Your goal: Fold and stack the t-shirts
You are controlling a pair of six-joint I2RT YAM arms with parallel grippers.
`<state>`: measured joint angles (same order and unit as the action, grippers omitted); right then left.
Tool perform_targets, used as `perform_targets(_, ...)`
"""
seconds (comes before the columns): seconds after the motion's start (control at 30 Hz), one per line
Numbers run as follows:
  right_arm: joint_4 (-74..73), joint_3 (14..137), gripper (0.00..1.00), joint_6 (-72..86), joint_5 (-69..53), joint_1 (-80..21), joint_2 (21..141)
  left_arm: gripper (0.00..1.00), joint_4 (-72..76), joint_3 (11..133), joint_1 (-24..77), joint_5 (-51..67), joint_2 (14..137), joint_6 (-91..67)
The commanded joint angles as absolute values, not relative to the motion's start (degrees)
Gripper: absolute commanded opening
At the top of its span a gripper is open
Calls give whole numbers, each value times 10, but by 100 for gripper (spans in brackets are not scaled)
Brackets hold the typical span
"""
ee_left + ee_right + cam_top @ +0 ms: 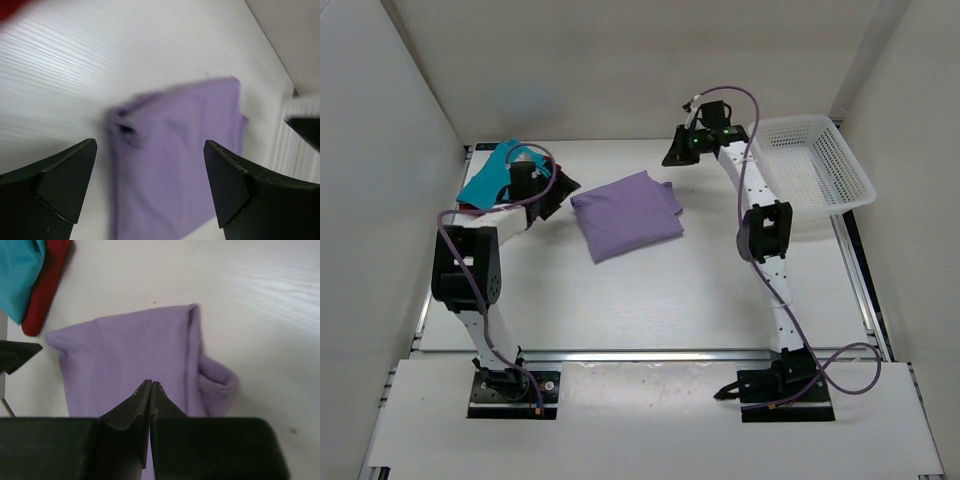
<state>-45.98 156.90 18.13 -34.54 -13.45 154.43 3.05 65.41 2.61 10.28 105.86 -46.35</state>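
At the far left the teal shirt [492, 172] lay on the red shirt [47, 290], a stack begun. The left gripper [555, 195] hung wide open, empty, beside the folded purple shirt [628, 213] mid-table, which probably awaited stacking; the right gripper [680, 150] hovered pinched shut, holding nothing

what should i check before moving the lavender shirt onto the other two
1. Lavender shirt folded: ok, one cuff pokes out.
2. Left gripper open and empty: ok.
3. Right gripper shut, holding nothing: ok.
4. Teal shirt lying on dark red shirt: ok.
5. Lavender shirt on top of those two: not ok, it lies apart at mid-table.
6. Those two neatly folded: cannot tell, only partly in view.
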Motion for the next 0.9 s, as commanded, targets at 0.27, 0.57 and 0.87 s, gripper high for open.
perform_targets(0.27, -539, 1585, 0, 141, -292, -178, 1590, 45, 74, 695, 102, 152, 1132, -432)
perform_targets(0.57, -544, 1568, 0, 140, -277, -155, 1620, 41, 160, 640, 29, 184, 1140, -478)
perform_targets(0.87, -541, 1559, 9, 142, -285, -162, 1530, 71, 207, 569, 43, 210, 1027, -483)
